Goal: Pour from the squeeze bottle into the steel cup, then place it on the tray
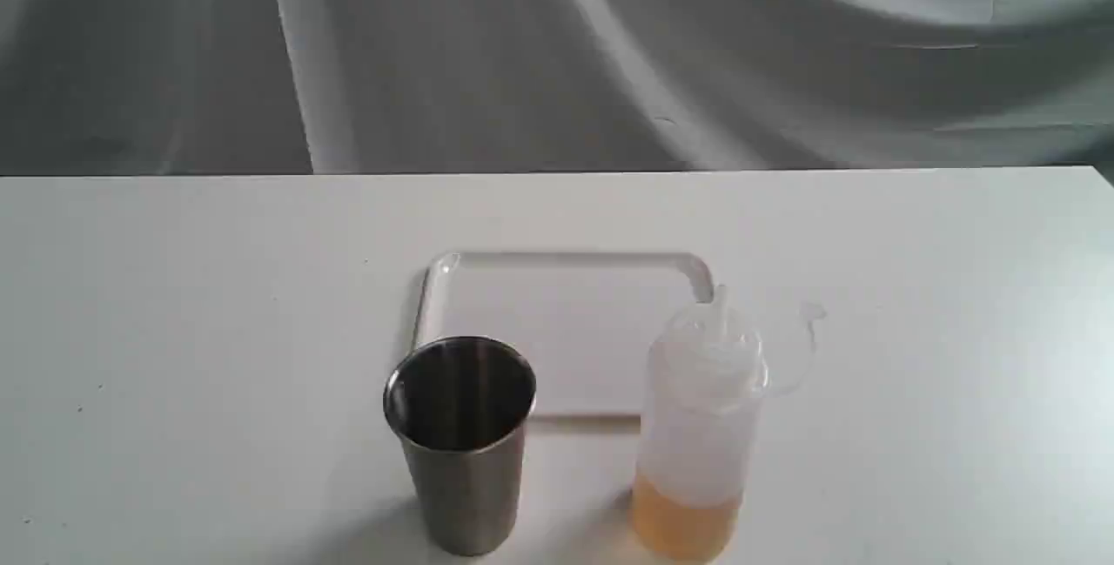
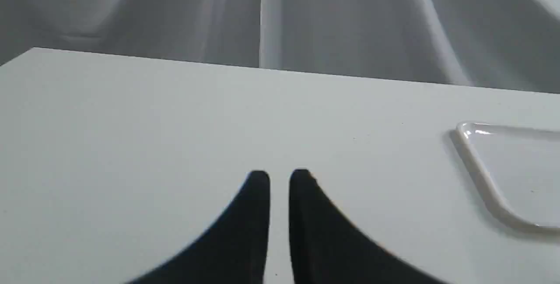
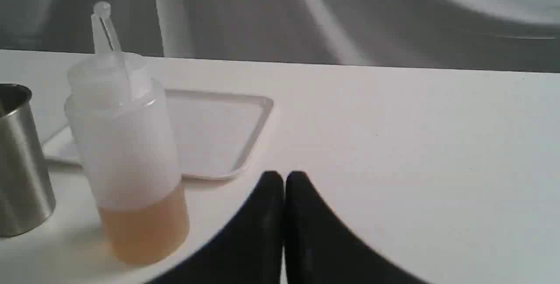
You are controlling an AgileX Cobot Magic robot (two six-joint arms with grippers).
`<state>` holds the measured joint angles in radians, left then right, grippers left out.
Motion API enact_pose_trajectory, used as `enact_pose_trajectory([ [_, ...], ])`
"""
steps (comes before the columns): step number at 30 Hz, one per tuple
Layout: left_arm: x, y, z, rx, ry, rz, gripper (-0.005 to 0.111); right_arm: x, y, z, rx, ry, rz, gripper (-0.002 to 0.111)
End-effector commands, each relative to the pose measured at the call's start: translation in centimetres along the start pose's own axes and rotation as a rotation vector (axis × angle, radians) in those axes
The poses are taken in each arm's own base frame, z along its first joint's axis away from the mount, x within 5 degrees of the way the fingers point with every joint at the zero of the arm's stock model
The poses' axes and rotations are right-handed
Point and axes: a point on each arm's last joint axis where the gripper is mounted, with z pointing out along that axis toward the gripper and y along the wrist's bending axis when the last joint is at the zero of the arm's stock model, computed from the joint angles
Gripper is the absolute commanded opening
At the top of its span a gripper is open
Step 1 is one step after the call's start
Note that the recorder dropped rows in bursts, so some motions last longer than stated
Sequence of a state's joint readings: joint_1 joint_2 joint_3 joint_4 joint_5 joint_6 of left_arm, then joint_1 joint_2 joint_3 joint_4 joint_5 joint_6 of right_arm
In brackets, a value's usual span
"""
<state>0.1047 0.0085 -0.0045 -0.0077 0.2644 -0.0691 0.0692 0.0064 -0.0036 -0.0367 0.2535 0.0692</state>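
The squeeze bottle (image 1: 696, 426) stands upright near the table's front, right of centre, with amber liquid in its lower third and its small cap hanging on a loop. The steel cup (image 1: 461, 443) stands upright to its left, dark inside. Behind both lies the white tray (image 1: 566, 321) with nothing on it. Neither gripper shows in the exterior view. My right gripper (image 3: 284, 177) is shut and holds nothing, with the squeeze bottle (image 3: 127, 144) and steel cup (image 3: 19, 161) off to one side of it. My left gripper (image 2: 279, 175) is nearly shut and holds nothing, with a corner of the tray (image 2: 490, 174) nearby.
The white table (image 1: 174, 330) ends at a back edge in front of a grey draped cloth (image 1: 522, 51).
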Motion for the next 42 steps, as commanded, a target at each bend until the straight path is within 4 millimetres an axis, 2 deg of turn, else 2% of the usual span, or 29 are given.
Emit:
enact_pose_trajectory([
  [1, 0.2, 0.0, 0.1, 0.005, 0.009, -0.005, 0.008, 0.0, 0.0, 0.0, 0.006, -0.017, 0.004, 0.000],
  [12, 0.2, 0.0, 0.1, 0.005, 0.009, -0.005, 0.008, -0.2, 0.0, 0.0, 0.005, -0.036, 0.004, 0.000],
  [20, 0.2, 0.0, 0.1, 0.005, 0.009, -0.005, 0.008, -0.4, 0.1, 0.0, -0.012, -0.055, 0.071, 0.000],
  [24, 0.2, 0.0, 0.1, 0.005, 0.009, -0.005, 0.008, -1.4, 0.2, -0.1, -0.033, -0.162, 0.173, 0.000],
  [30, 0.2, 0.0, 0.1, 0.005, 0.009, -0.005, 0.008, -2.2, 0.1, -0.3, -0.040, -0.254, 0.236, 0.000],
  [33, 0.2, 0.0, 0.1, 0.005, 0.009, -0.005, 0.008, -2.4, 0.0, -0.4, -0.064, -0.280, 0.438, 0.000],
  [35, 0.2, 0.0, 0.1, 0.005, 0.009, -0.005, 0.008, -2.6, 0.0, -0.4, -0.071, -0.293, 0.508, 0.000],
  [42, 0.2, 0.0, 0.1, 0.005, 0.009, -0.005, 0.008, -2.5, 0.0, -0.4, -0.073, -0.291, 0.528, 0.000],
])
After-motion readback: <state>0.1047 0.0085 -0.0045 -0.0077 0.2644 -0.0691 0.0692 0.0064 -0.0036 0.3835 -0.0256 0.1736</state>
